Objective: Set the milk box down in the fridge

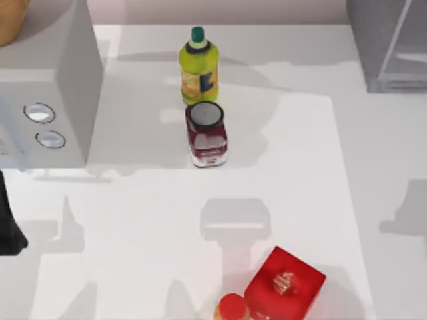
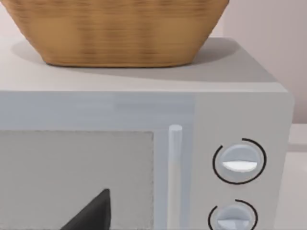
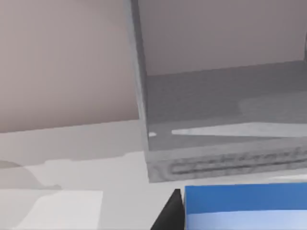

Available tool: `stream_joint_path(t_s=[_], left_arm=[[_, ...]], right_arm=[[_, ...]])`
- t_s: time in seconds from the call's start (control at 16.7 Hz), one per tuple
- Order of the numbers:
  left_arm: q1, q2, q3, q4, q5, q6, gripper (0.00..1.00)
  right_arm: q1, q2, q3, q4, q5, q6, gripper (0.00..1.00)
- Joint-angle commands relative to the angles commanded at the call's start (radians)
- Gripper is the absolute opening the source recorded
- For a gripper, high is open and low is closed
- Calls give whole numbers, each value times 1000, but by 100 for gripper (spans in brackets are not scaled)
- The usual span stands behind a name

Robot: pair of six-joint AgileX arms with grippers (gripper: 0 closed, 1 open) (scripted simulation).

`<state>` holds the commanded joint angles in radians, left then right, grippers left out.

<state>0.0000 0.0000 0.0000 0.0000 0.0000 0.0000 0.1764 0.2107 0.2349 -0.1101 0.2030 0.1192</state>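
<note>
The milk box [image 3: 244, 208] has a blue top and a pale lower band. It sits close to the right wrist camera, with a dark finger [image 3: 169, 214] of my right gripper pressed against its side. Just beyond it the fridge [image 3: 216, 105] stands open, showing a grey floor and a thin frame edge. From above, the fridge [image 1: 387, 47] stands at the table's far right corner. My left arm [image 1: 8, 223] is parked at the left edge. One of its dark fingers [image 2: 91, 213] shows in front of the grey box with two dials [image 2: 240, 163].
A yellow-green bottle [image 1: 198, 65] and a dark red jar [image 1: 207, 133] stand at the middle back. A red box [image 1: 285, 283] and a red-capped item [image 1: 231, 308] sit at the front. A wicker basket [image 2: 115, 28] rests on the dialled box [image 1: 47, 80].
</note>
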Motion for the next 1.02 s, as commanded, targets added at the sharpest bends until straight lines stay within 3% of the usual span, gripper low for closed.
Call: stream_joint_path(t_s=[0.36,1.02], left_arm=[[0,0,0,0,0,0,100],[0,0,0,0,0,0,100]], right_arm=[[-168,-204,-223,104,-191,-119,0],[-183,-106,-186,168,-221,-126,0]])
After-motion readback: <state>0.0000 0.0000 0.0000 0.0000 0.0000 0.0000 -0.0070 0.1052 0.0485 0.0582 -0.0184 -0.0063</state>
